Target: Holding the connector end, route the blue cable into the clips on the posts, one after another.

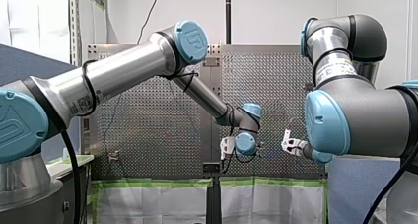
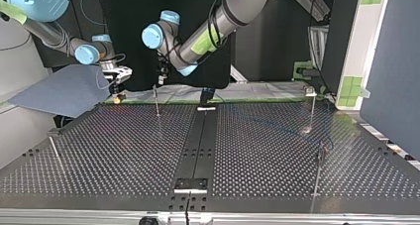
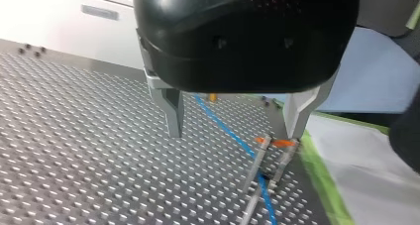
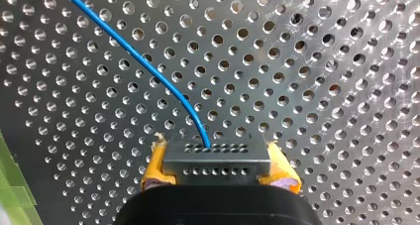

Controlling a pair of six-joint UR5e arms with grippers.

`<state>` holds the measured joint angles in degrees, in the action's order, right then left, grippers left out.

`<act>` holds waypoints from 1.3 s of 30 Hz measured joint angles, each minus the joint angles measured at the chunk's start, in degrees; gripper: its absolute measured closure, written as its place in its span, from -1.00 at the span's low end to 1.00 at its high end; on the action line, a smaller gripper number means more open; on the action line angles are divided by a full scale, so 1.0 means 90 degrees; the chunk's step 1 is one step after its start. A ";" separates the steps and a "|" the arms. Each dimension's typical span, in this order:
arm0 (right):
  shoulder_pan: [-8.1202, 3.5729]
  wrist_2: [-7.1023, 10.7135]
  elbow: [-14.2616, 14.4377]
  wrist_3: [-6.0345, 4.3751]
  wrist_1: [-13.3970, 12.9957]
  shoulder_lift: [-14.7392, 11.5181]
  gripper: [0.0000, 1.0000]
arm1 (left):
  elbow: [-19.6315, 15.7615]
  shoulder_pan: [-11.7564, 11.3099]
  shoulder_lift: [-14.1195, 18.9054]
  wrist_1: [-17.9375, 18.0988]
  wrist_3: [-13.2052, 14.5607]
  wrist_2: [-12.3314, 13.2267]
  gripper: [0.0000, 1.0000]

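Closest to the right wrist cam you've got the grey connector [image 4: 217,158], clamped btwn the yellow pads [image 4: 154,165] of the right tool [image 4: 217,161], w/ the blue cable [image 4: 148,69] leaving its far face and curving off over the perforated bench [image 4: 322,86]. Left tool [image 3: 235,134] is released, metal fingers [image 3: 173,113] spread wide just above the bench, and you can see the blue cable running above the surface btwn them, through the forked, orange-marked clip atop a post [image 3: 257,165]; one fingertip sits right by that clip, contact can't be told.
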<state>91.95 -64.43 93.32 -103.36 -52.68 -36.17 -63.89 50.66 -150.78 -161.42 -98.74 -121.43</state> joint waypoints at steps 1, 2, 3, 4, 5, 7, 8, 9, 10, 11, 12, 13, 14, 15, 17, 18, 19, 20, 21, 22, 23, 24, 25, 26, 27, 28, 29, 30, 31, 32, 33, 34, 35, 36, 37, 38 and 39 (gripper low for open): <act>0.0001 0.0000 0.0000 -0.0001 0.0001 0.0000 1.00 | -0.0062 0.0005 0.0063 0.0060 -0.0012 0.0004 -0.98; 0.0001 0.0000 0.0000 -0.0001 0.0003 0.0000 1.00 | -0.0113 0.0006 0.0112 0.0109 -0.0024 0.0006 -0.98; 0.0002 0.0000 0.0001 -0.0001 0.0005 0.0000 1.00 | -0.0164 0.0003 0.0163 0.0161 -0.0044 0.0009 -0.98; 0.0002 0.0000 0.0001 -0.0001 0.0008 0.0000 1.00 | -0.0228 -0.0006 0.0229 0.0228 -0.0076 0.0015 -0.98; 0.0002 0.0000 0.0001 -0.0001 0.0009 0.0000 1.00 | -0.0275 -0.0014 0.0276 0.0273 -0.0104 0.0023 -0.98; 0.0002 0.0000 0.0001 -0.0002 0.0011 0.0000 1.00 | -0.0383 -0.0047 0.0383 0.0383 -0.0188 0.0069 -0.98; 0.0002 0.0000 0.0001 -0.0001 0.0011 0.0000 1.00 | -0.0427 -0.0071 0.0428 0.0427 -0.0227 0.0099 -0.98; 0.0001 0.0000 0.0000 -0.0004 0.0012 0.0000 1.00 | -0.0473 -0.0097 0.0473 0.0470 -0.0268 0.0133 -0.98; 0.0002 0.0000 0.0001 -0.0006 0.0012 0.0000 1.00 | -0.0538 -0.0130 0.0537 0.0535 -0.0328 0.0187 -0.98; 0.0002 0.0000 0.0002 -0.0007 0.0012 0.0000 1.00 | -0.0588 -0.0149 0.0587 0.0587 -0.0378 0.0216 -0.98; 0.0005 0.0000 0.0002 -0.0009 0.0012 0.0000 1.00 | -0.0637 -0.0164 0.0638 0.0637 -0.0428 0.0231 -0.98; 0.0007 0.0000 0.0001 -0.0011 0.0012 0.0000 1.00 | -0.0707 -0.0180 0.0707 0.0704 -0.0495 0.0240 -0.98; 0.0010 0.0000 0.0002 -0.0013 0.0012 0.0000 1.00 | -0.0759 -0.0186 0.0758 0.0756 -0.0545 0.0241 -0.98; 0.0014 0.0000 0.0002 -0.0016 0.0012 0.0000 1.00 | -0.0809 -0.0185 0.0809 0.0809 -0.0597 0.0239 -0.98; 0.0018 0.0000 0.0002 -0.0016 0.0012 0.0000 1.00 | -0.0930 -0.0169 0.0929 0.0926 -0.0702 0.0212 -0.98; 0.0019 0.0000 0.0001 -0.0016 0.0012 0.0000 1.00 | -0.0980 -0.0163 0.0979 0.0979 -0.0722 0.0189 -0.98; 0.0020 0.0000 0.0002 -0.0015 0.0013 0.0000 1.00 | -0.1043 -0.0163 0.1044 0.1037 -0.0724 0.0150 -0.98; 0.0023 0.0000 0.0003 -0.0014 0.0012 -0.0001 1.00 | -0.1089 -0.0163 0.1089 0.1072 -0.0714 0.0118 -0.98; 0.0025 0.0000 0.0001 -0.0014 0.0013 0.0000 1.00 | -0.1137 -0.0160 0.1136 0.1104 -0.0690 0.0080 -0.98; 0.0026 0.0000 0.0001 -0.0013 0.0012 0.0000 1.00 | -0.1205 -0.0152 0.1205 0.1157 -0.0641 0.0017 -0.98; 0.0026 0.0000 0.0001 -0.0013 0.0013 -0.0001 1.00 | -0.1258 -0.0150 0.1259 0.1201 -0.0596 -0.0028 -0.98; 0.0029 0.0000 0.0000 -0.0012 0.0012 0.0000 1.00 | -0.1314 -0.0149 0.1314 0.1245 -0.0549 -0.0053 -0.98; 0.0029 0.0000 -0.0001 -0.0012 0.0013 -0.0001 1.00 | -0.1390 -0.0149 0.1389 0.1313 -0.0502 -0.0056 -0.98; 0.0030 0.0000 0.0000 -0.0011 0.0012 -0.0001 1.00 | -0.1444 -0.0152 0.1444 0.1367 -0.0480 -0.0044 -0.98; 0.0030 0.0001 0.0001 -0.0012 0.0013 0.0000 1.00 | -0.1497 -0.0159 0.1497 0.1417 -0.0470 -0.0019 -0.98; 0.0031 0.0000 0.0001 -0.0011 0.0013 0.0000 1.00 | -0.1566 -0.0175 0.1565 0.1480 -0.0478 0.0025 -0.98; 0.0031 0.0000 0.0001 -0.0012 0.0013 0.0000 1.00 | -0.1616 -0.0190 0.1616 0.1531 -0.0498 0.0066 -0.98; 0.0032 0.0000 0.0001 -0.0012 0.0013 0.0000 1.00 | -0.1667 -0.0204 0.1668 0.1584 -0.0528 0.0108 -0.98; 0.0032 0.0001 0.0001 -0.0012 0.0013 0.0000 1.00 | -0.1737 -0.0219 0.1736 0.1650 -0.0579 0.0169 -0.98; 0.0032 0.0000 0.0001 -0.0012 0.0012 -0.0001 1.00 | -0.1789 -0.0228 0.1788 0.1701 -0.0624 0.0220 -0.98; 0.0032 0.0000 0.0002 -0.0011 0.0013 -0.0001 1.00 | -0.1844 -0.0233 0.1844 0.1759 -0.0673 0.0274 -0.98; 0.0032 0.0000 0.0002 -0.0012 0.0013 -0.0001 1.00 | -0.1922 -0.0239 0.1921 0.1836 -0.0735 0.0348 -0.98; 0.0032 0.0000 0.0002 -0.0012 0.0012 -0.0001 1.00 | -0.1979 -0.0242 0.1978 0.1891 -0.0773 0.0405 -0.98; 0.0032 0.0000 0.0002 -0.0011 0.0012 0.0000 1.00 | -0.2033 -0.0244 0.2034 0.1947 -0.0801 0.0461 -0.98; 0.0032 0.0000 0.0002 -0.0012 0.0013 -0.0001 1.00 | -0.2101 -0.0245 0.2101 0.2016 -0.0826 0.0520 -0.98; 0.0032 0.0000 0.0003 -0.0012 0.0012 0.0000 1.00 | -0.2149 -0.0246 0.2147 0.2060 -0.0837 0.0550 -0.98; 0.0033 0.0000 0.0002 -0.0012 0.0012 0.0000 1.00 | -0.2194 -0.0249 0.2193 0.2101 -0.0846 0.0572 -0.98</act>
<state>92.25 -64.43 93.35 -103.47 -52.57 -36.18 -83.63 48.42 -131.04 -142.52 -106.35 -116.29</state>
